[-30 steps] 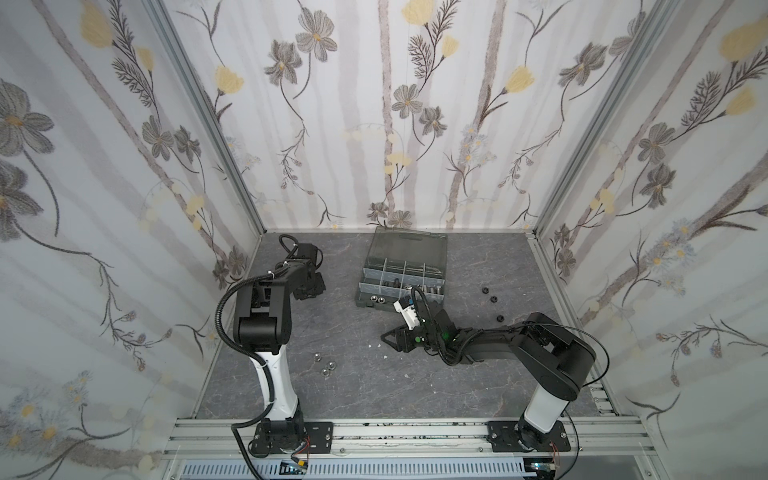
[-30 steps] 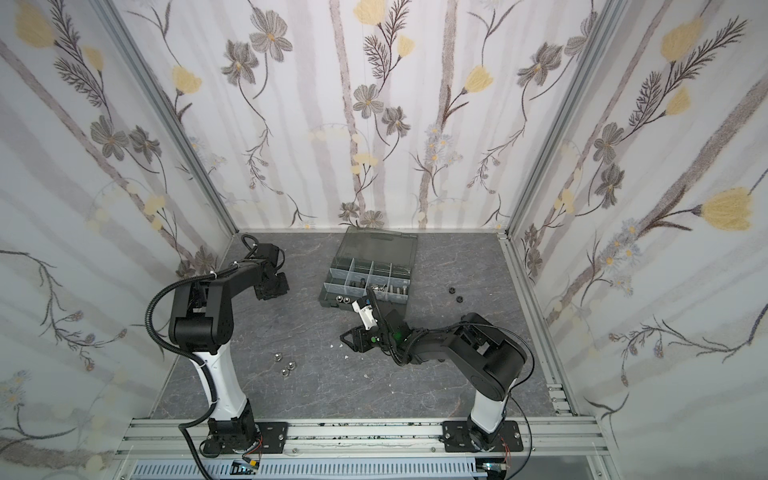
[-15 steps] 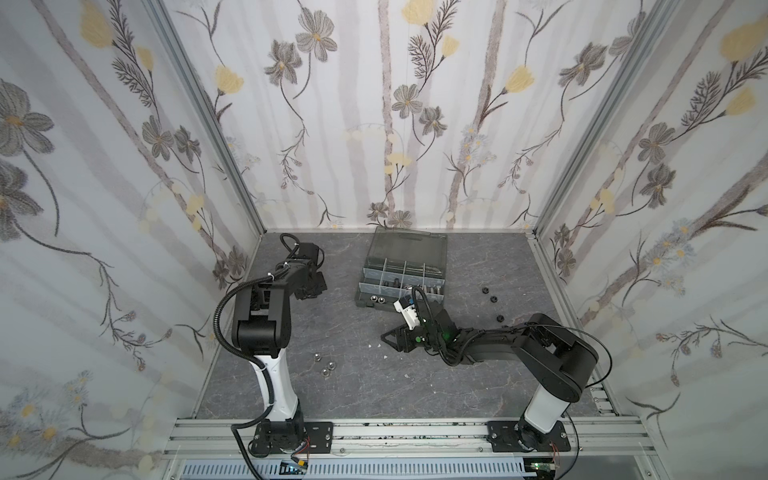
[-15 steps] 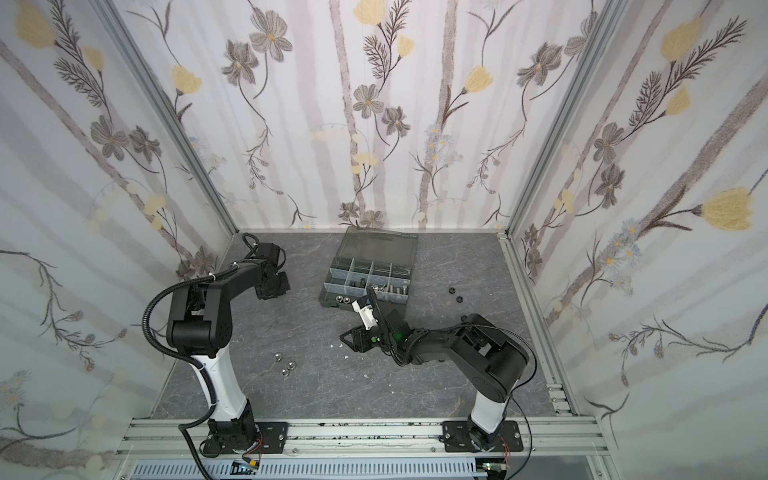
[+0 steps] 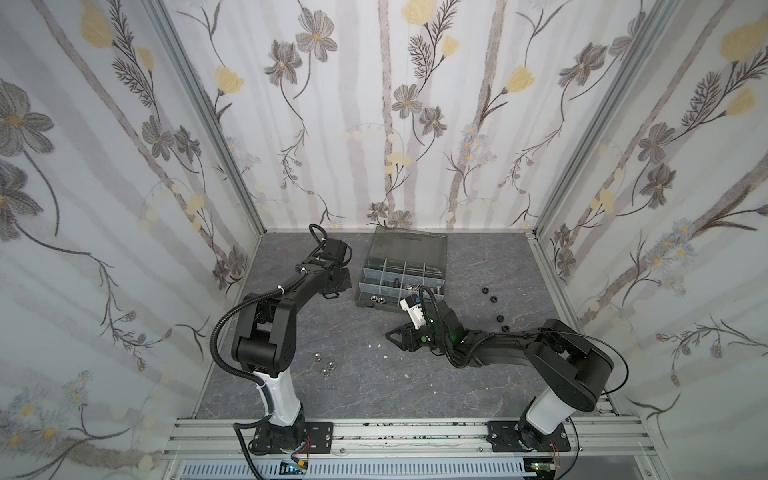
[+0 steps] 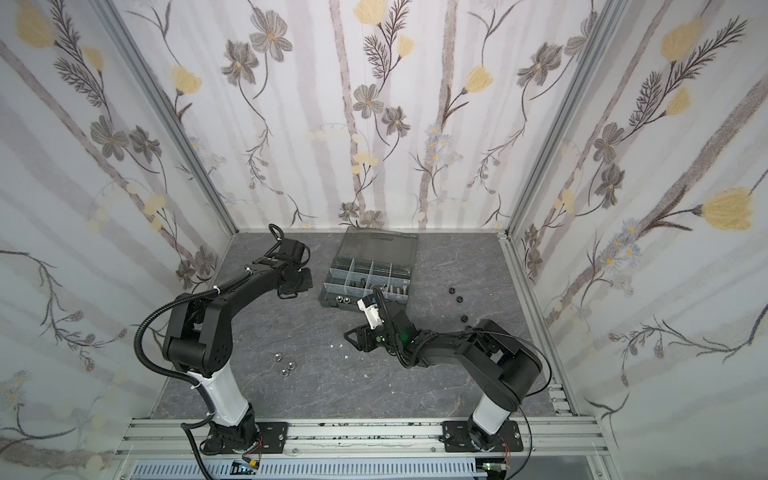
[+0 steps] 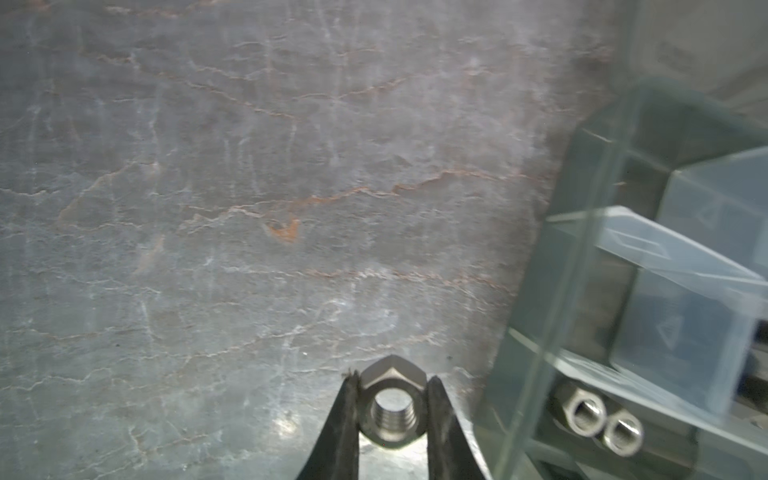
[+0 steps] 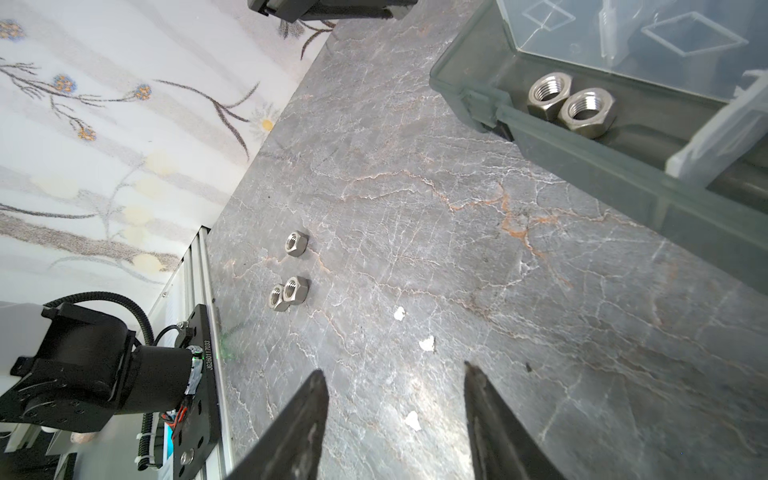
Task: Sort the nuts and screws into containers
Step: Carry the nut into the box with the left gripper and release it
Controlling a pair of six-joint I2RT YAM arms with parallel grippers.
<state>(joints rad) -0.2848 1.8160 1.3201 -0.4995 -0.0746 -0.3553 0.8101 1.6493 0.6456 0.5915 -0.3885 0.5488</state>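
Near left on the table lie 3 loose silver nuts. Farther back, the left gripper is clamped on 1 silver hex nut, just left of the organizer case. The case's near-left compartment holds 2 stored nuts. The right gripper hangs spread and empty over bare table. Far right lie 4 black nuts.

Floral wallpaper walls, grey veined tabletop, aluminium corner posts
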